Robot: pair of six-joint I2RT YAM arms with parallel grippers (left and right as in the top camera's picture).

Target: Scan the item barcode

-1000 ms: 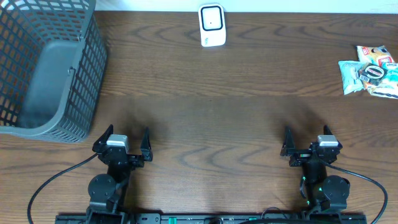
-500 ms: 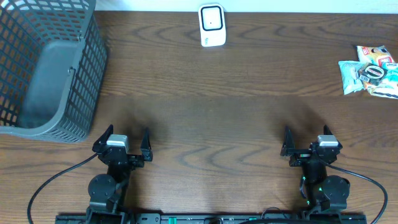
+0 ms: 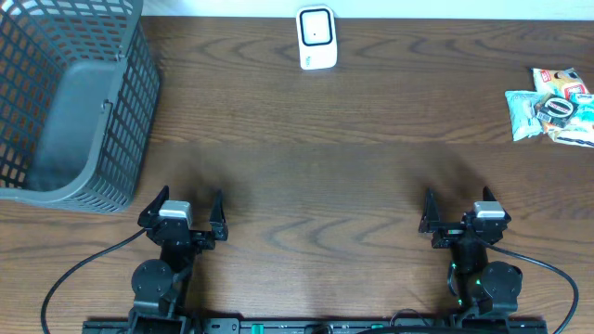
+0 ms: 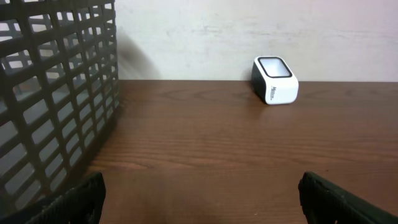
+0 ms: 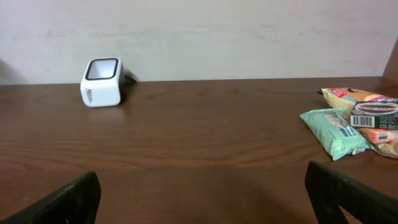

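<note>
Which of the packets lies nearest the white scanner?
The pale green packet, at the pile's edge facing the scanner; the other packets lie beyond it.

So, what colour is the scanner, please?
The scanner is white with a pale window in a dark frame; left wrist view best.

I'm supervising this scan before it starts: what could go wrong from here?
The snack packets overlap in a pile on the right of the table, so the open right gripper may grab two or drag others along. The scanner stands at the far edge; a carried packet could knock it.
</note>
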